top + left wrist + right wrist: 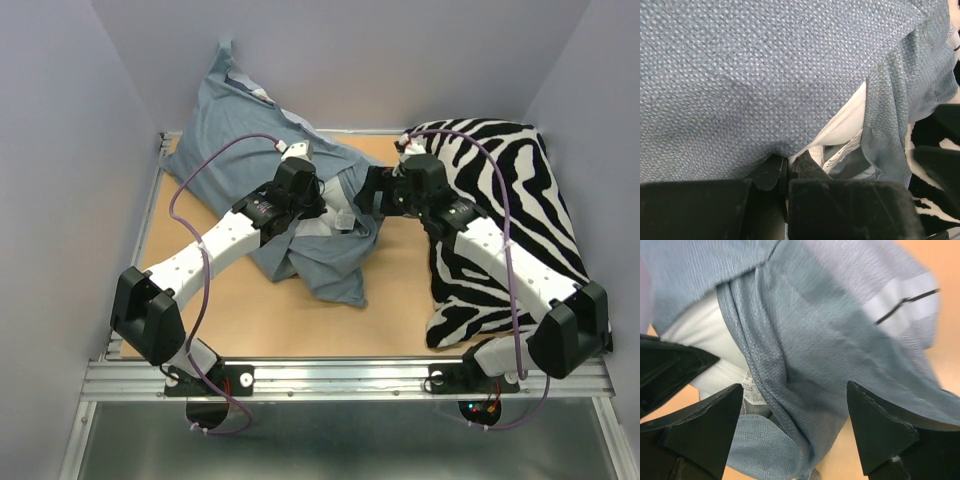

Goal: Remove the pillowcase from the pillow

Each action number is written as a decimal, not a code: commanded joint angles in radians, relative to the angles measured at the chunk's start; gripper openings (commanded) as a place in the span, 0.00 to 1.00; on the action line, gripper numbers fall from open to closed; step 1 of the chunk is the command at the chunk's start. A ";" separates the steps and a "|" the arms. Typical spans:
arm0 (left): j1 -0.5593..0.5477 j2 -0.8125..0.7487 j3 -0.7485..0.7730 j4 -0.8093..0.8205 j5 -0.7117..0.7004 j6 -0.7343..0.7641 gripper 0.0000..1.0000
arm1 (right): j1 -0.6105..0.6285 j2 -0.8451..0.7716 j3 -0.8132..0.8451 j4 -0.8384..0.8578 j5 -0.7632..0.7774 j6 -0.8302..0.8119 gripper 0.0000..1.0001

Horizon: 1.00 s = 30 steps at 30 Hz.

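Beside the zebra cushion [500, 220], seen from above, your pillowcase [230, 130] lies bunched, its open end turned toward the cushion. Left wrist: your left gripper [787, 165] is closed, pinching a pucker of cloth, likely as an anchor (the white pillow [847, 120] peeks out cushion-side). Right wrist: your right gripper [795, 390] stands wide, straddling a fold and holding nothing, probably lining up a hold.
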 commanded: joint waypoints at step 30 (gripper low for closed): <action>-0.042 -0.341 -0.181 0.061 -0.082 0.016 0.00 | -0.243 0.241 0.247 -0.198 0.455 0.071 0.09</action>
